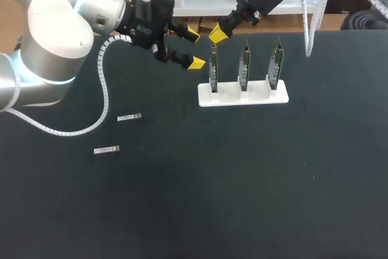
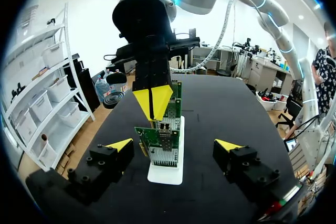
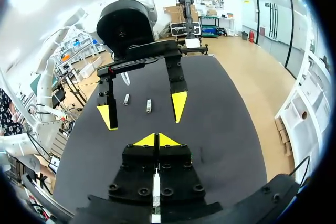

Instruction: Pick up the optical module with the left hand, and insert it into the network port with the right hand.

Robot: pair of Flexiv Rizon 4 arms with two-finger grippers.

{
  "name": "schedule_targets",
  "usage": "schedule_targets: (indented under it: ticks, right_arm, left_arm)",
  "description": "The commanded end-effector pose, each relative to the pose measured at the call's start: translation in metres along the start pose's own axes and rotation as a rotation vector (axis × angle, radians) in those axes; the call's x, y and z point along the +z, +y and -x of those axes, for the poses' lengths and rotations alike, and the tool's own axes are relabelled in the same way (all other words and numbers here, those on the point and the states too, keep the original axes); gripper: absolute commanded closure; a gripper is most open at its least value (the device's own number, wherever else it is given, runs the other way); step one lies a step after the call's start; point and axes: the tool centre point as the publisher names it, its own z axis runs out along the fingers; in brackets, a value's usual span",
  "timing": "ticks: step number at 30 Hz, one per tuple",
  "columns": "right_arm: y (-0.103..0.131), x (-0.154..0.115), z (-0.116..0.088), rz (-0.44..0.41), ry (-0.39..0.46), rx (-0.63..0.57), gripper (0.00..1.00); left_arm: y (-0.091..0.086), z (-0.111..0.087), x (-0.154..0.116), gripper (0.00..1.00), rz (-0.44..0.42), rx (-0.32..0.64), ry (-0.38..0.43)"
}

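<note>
Dark table (image 1: 242, 198) stretches out beneath the left gripper (image 1: 195, 48), and there's a white stand (image 1: 257, 93) sitting on it, just ahead of that gripper.

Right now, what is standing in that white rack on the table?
Three green circuit boards stand upright in the white rack, side by side. Their lower edges are hidden in its slots. The right gripper, shut, hangs by the leftmost one's top.
</note>
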Motion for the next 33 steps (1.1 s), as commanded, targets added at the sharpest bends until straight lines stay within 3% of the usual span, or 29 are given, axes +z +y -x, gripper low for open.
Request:
schedule_targets:
  ticks: [1,33]
  right_arm:
    - [-0.004,-0.001,0.001,0.011,0.003,-0.001,1.0]
    - [0.009,0.003,0.001,0.032,-0.001,0.017,1.0]
  left_arm:
    - [0.001,0.001,0.0,0.0,-0.001,-0.002,0.005]
    - [0.001,0.001,0.0,0.0,-0.001,-0.002,0.005]
